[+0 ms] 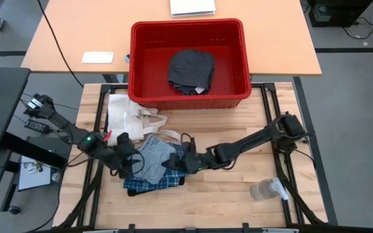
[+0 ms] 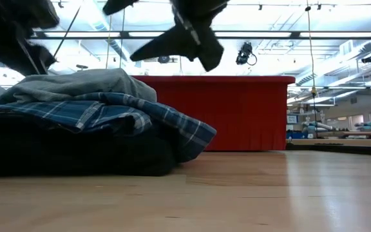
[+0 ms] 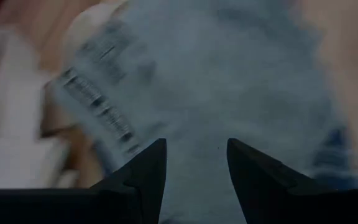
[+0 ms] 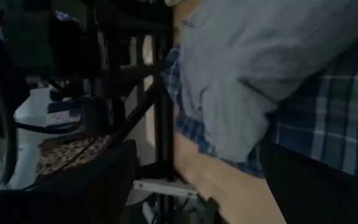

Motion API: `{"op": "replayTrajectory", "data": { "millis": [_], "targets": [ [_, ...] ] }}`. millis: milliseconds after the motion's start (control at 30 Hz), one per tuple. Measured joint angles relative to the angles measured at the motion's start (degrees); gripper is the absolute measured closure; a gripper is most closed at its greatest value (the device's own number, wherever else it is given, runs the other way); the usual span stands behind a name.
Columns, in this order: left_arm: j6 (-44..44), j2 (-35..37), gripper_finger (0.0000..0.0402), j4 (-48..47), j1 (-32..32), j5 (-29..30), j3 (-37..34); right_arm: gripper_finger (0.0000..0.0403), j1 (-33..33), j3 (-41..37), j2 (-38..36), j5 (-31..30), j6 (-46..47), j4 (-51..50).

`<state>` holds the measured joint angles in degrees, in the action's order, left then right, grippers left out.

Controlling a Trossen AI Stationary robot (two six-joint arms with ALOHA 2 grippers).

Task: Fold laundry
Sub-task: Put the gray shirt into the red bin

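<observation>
The blue-and-white plaid shirt (image 1: 149, 183) lies bunched on the wooden table (image 1: 225, 194) in front of the red bin (image 1: 190, 97), a grey garment (image 1: 155, 157) heaped on top of it. The left gripper (image 1: 129, 162) hovers over the pile's left edge with its fingers closed on the grey garment. The right gripper (image 1: 175, 162) hangs at the right edge, spread wide, gripping nothing.
</observation>
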<state>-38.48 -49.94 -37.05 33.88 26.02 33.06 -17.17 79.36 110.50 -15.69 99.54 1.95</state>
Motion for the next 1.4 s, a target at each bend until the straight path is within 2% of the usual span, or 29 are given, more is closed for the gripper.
{"op": "replayTrajectory", "data": {
  "millis": [167,300,467,767,933,1133,1300,1400],
  "targets": [
    [-1.6,-0.4,0.0228,2.9,-3.3,-0.9,-5.0,0.0058,0.2,4.0,5.3,-0.2,0.2,-0.7],
    [-5.5,-0.6,0.0228,8.6,-3.9,-3.4,-8.9,0.0058,0.6,4.6,8.2,4.7,0.8,-0.6],
    [-7.3,-0.8,0.0228,12.1,-3.8,-4.0,-11.0,0.0057,0.8,4.8,9.5,5.1,2.5,-0.6],
    [-5.3,-0.8,0.0228,14.3,-3.8,-4.3,-11.1,0.0057,4.8,4.8,9.3,4.4,-0.4,-0.2],
    [-4.2,-0.8,0.0228,16.5,-3.8,-4.2,-11.1,0.0057,7.0,4.8,9.4,6.0,-2.1,-4.6],
    [-4.6,-0.8,0.0228,18.6,-3.8,-3.8,-11.1,0.0057,8.0,4.8,9.5,7.0,-3.3,4.9],
    [-4.4,-0.8,0.0228,20.1,-3.8,-2.9,-11.1,0.0057,8.3,4.8,9.5,6.5,-2.1,-2.7],
    [-5.3,-0.8,0.0228,20.0,-3.8,-2.8,-11.1,0.0057,8.5,4.8,9.5,7.7,-2.6,1.9]
  ]
}}
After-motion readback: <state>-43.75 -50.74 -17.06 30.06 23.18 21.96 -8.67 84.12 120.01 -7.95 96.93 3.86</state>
